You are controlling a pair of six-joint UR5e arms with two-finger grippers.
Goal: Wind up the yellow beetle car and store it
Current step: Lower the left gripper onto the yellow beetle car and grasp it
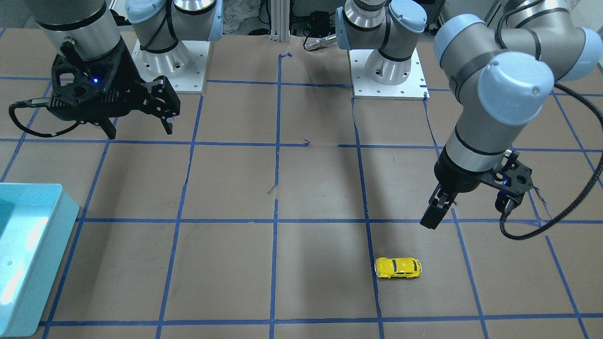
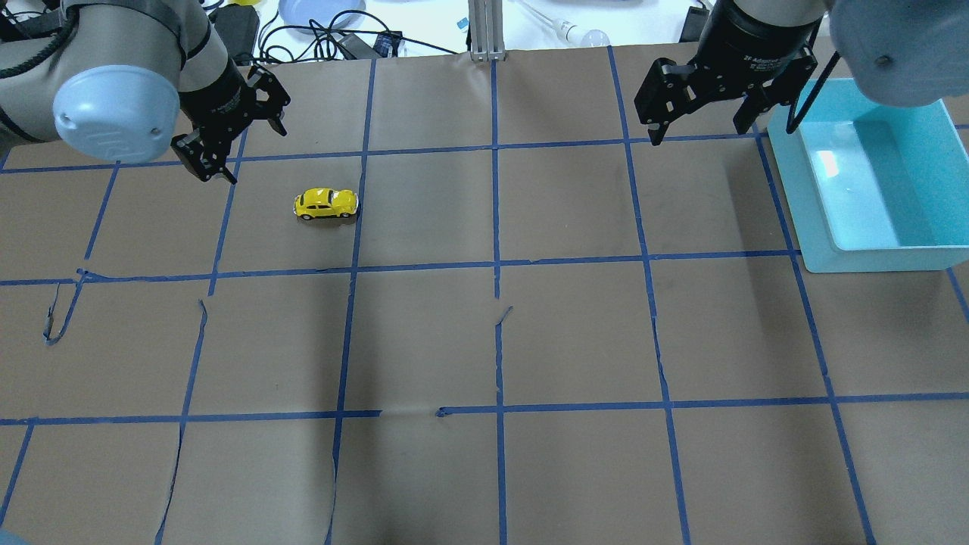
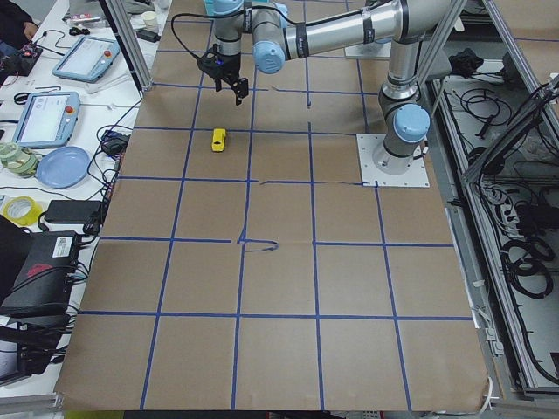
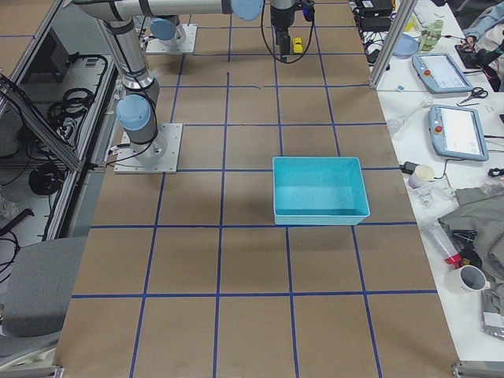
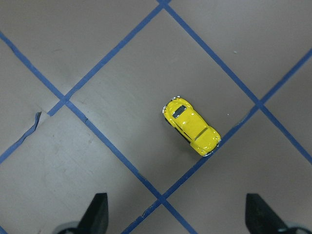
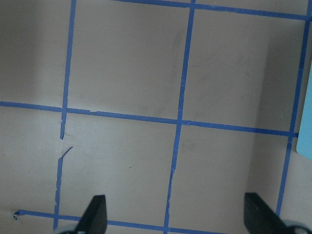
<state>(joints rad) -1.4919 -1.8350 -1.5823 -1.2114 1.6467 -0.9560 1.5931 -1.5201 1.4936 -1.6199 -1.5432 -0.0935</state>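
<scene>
Overhead exterior view: the table (image 2: 575, 333) is wearing brown paper, and blue tape lines (image 2: 496, 227) are dividing it into squares.
Yellow beetle car (image 2: 326, 203): it is standing on its wheels on the table, in the robot's left half. One end is sitting just beside a tape line. Nothing is touching it.
Left gripper (image 2: 253, 155): it is hanging above the table near the car, more to the robot's left, apart from it. Its fingers (image 5: 97, 214) are standing wide spread and are pinching nothing. In the left wrist view the car is lying ahead of them, turned diagonally, with one end at a tape line.
Right gripper (image 2: 695, 130): it is hovering over the table in the robot's right half, just beside the near corner of the bin. Its fingers (image 6: 96, 214) are also spread wide and are holding nothing. Its wrist camera is showing paper and tape under them.
Turquoise bin (image 2: 870, 260): it is sitting on the table at the robot's right side, open side up, well apart from the car.
</scene>
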